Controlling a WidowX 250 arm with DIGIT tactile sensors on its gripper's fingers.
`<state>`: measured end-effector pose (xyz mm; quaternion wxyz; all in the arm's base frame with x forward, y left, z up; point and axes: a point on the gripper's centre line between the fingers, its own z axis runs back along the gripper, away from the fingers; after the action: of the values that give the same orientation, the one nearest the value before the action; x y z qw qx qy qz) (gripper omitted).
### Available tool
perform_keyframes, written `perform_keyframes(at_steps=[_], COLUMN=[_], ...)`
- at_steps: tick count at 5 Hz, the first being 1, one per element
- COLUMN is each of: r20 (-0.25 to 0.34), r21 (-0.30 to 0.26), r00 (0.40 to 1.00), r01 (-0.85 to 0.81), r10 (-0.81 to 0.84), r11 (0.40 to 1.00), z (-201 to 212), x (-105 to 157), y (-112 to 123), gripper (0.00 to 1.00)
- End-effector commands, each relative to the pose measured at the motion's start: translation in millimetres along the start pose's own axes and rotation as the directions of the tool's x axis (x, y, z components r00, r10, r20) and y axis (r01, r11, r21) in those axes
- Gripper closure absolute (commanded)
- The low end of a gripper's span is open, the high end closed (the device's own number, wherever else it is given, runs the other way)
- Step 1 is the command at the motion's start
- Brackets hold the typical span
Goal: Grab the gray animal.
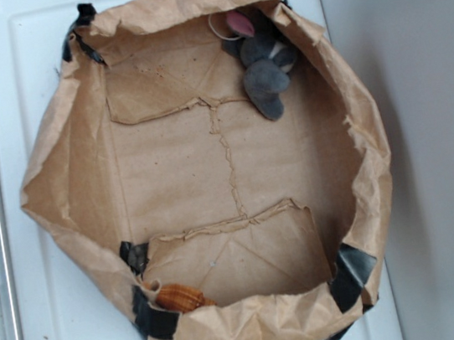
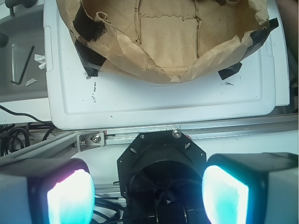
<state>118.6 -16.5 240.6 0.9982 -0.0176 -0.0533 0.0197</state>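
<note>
Gray animal tucked against paper basin wall.
Likely light, soft, compressible; best pinched across central lobe. Gripper spread open, empty.

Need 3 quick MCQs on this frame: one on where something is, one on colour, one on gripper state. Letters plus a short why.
1. In the exterior view, where in the paper bag is the gray animal?
A. upper right, by the wall
B. lower left
C. centre of the floor

2. What colour is the animal's ear patch?
A. green
B. pink
C. yellow

3. How does the gripper stand in the wrist view?
A. shut on the animal
B. shut on the shell
C. open, holding nothing

Key: 1 A, it lies against the bag's upper right wall. 2 B, a pink patch shows at its top. 3 C, the two fingers sit wide apart with nothing between them; the orange shell lies at the lower left.
</note>
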Motion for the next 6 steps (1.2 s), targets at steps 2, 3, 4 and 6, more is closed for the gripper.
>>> perform_keyframes(at_steps=[2, 3, 4, 6], r20=[-0.013, 0.060, 0.139, 0.222], r21=[-0.072, -0.116, -0.096, -0.093], r00=[0.995, 0.991, 0.978, 0.956], r01=[-0.097, -0.112, -0.141, -0.177], r10=[0.097, 0.120, 0.154, 0.193], r11=[0.993, 0.987, 0.985, 0.980], z=[-8.3, -18.9, -45.7, -64.5], x=[49.7, 98.5, 140.4, 161.0], y=[7.1, 7.8, 14.0, 28.5], gripper=[0.00, 0.00, 0.00, 0.00])
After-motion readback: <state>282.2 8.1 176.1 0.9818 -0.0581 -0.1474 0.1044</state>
